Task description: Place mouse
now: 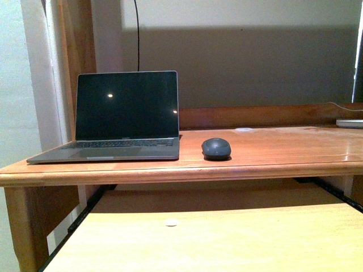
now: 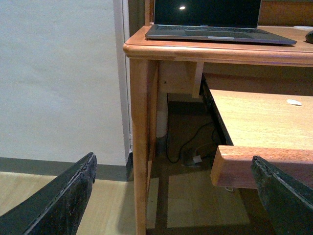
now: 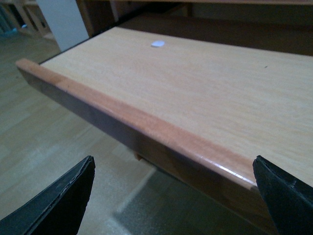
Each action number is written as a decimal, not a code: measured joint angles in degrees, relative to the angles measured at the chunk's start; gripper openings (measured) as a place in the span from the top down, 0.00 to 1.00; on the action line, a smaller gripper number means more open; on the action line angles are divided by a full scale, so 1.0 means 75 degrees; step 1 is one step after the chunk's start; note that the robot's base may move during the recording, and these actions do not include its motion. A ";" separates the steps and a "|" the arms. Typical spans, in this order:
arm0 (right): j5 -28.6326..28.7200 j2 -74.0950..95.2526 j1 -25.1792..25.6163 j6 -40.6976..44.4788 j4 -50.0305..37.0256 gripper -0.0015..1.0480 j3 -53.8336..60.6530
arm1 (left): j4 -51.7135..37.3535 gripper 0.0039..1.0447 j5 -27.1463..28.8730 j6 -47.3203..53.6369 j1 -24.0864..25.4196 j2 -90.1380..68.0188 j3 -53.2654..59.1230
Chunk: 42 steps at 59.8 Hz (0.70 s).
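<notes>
The dark grey oval mouse (image 1: 216, 148) rests on the wooden desk top (image 1: 283, 150), just right of the open laptop (image 1: 122, 116). Only its edge shows in the left wrist view (image 2: 309, 36). Neither gripper shows in the front view. My left gripper (image 2: 173, 196) is open and empty, low by the desk's left leg (image 2: 139, 142), below the desk top. My right gripper (image 3: 173, 196) is open and empty, in front of and below the front edge of the pull-out shelf (image 3: 146, 129).
The pull-out shelf (image 1: 227, 238) extends below the desk top and carries a small white disc (image 1: 171, 222), also seen in the right wrist view (image 3: 157, 43). A white object (image 1: 349, 122) lies at the desk's far right. Cables (image 2: 188, 149) hang under the desk.
</notes>
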<state>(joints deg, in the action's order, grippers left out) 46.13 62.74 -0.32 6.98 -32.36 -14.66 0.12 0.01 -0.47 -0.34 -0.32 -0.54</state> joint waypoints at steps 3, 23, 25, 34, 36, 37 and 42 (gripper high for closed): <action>-0.0003 0.0160 -0.0082 0.0245 0.0041 0.07 0.0044 | 0.0000 0.07 0.0000 0.0000 0.0000 0.0000 0.0000; -0.0484 0.1451 -0.0600 0.1314 -0.0303 0.07 0.0061 | 0.0000 0.07 0.0000 0.0000 0.0000 0.0000 0.0000; -0.0615 0.1585 -0.0688 0.1311 -0.0423 0.07 0.0029 | 0.0000 0.07 0.0000 0.0000 0.0000 0.0000 0.0000; -0.1515 0.2451 -0.1174 0.1137 -0.1364 0.07 -0.0283 | 0.0000 0.07 0.0000 -0.0003 0.0000 0.0000 0.0000; -0.1865 0.2766 -0.1341 0.0965 -0.1702 0.07 -0.0452 | 0.0000 0.07 0.0000 0.0000 0.0000 0.0000 0.0000; -0.1938 0.2830 -0.1370 0.0930 -0.1766 0.07 -0.0487 | 0.0000 0.07 0.0000 0.0000 0.0000 0.0000 0.0000; -0.2509 0.3337 -0.1623 0.0659 -0.2189 0.07 -0.0845 | 0.0000 0.07 -0.0003 0.0000 0.0000 0.0000 0.0000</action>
<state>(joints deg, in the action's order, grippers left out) 27.31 87.77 -12.49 11.92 -48.77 -20.99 0.12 -0.01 -0.47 -0.34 -0.32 -0.54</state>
